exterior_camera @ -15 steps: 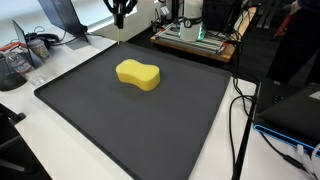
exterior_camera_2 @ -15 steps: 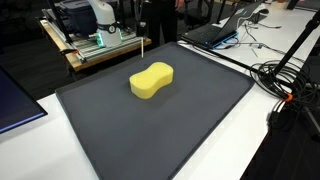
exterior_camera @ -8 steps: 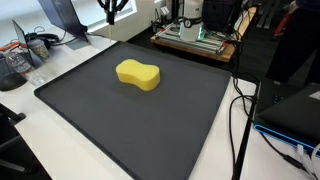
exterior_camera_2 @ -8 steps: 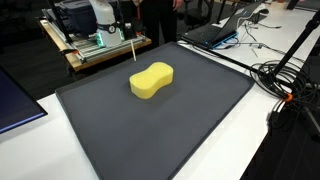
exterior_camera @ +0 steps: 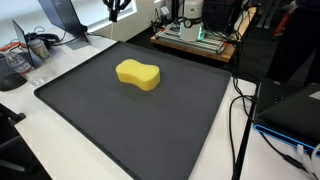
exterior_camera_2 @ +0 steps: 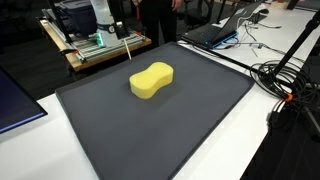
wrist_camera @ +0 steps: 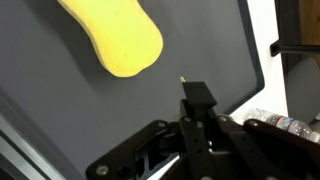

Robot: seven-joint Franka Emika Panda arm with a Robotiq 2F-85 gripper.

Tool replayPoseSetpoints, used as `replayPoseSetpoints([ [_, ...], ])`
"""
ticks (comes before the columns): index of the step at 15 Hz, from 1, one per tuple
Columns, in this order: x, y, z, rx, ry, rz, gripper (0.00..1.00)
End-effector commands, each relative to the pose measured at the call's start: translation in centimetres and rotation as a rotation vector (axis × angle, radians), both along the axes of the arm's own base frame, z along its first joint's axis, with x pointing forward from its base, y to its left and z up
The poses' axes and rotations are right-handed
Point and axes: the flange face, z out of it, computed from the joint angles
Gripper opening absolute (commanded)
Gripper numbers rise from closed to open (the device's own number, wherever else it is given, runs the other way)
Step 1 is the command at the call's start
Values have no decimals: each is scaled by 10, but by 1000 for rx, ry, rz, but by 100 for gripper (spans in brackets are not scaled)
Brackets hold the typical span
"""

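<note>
A yellow peanut-shaped sponge (exterior_camera: 138, 74) lies on a large dark mat (exterior_camera: 120, 125), toward its far half; it shows in both exterior views (exterior_camera_2: 151, 80) and at the top of the wrist view (wrist_camera: 115, 38). My gripper (exterior_camera: 115, 13) hangs above the mat's far edge, apart from the sponge. In an exterior view it (exterior_camera_2: 120, 28) holds a thin pale stick (exterior_camera_2: 130, 47) that points down. In the wrist view the gripper (wrist_camera: 197, 97) has its jaws together, and the stick's tip (wrist_camera: 182, 79) pokes out beyond them.
A wooden rack with electronics (exterior_camera: 195, 35) stands behind the mat, also in the other view (exterior_camera_2: 95, 40). Cables (exterior_camera_2: 285, 80) and a laptop (exterior_camera_2: 215, 30) lie beside the mat. Headphones (exterior_camera: 40, 42) and a plastic bottle (wrist_camera: 285, 125) sit off the mat's edge.
The gripper with the stick has moved a little sideways along the mat's far edge, away from the sponge. The sponge has not moved.
</note>
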Motion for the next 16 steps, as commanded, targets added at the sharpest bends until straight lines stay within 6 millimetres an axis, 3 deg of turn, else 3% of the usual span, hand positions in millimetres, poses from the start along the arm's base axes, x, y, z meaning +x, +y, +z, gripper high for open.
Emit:
replayPoseSetpoints([
  [1,-26,1,-4,-66,67,26,3],
  [5,-43,8,-1,-186,135,214,3],
  [9,-53,21,3,-180,204,218,3],
  [13,-53,19,2,-90,217,-17,3],
  [16,-48,13,-16,-30,199,-169,3],
])
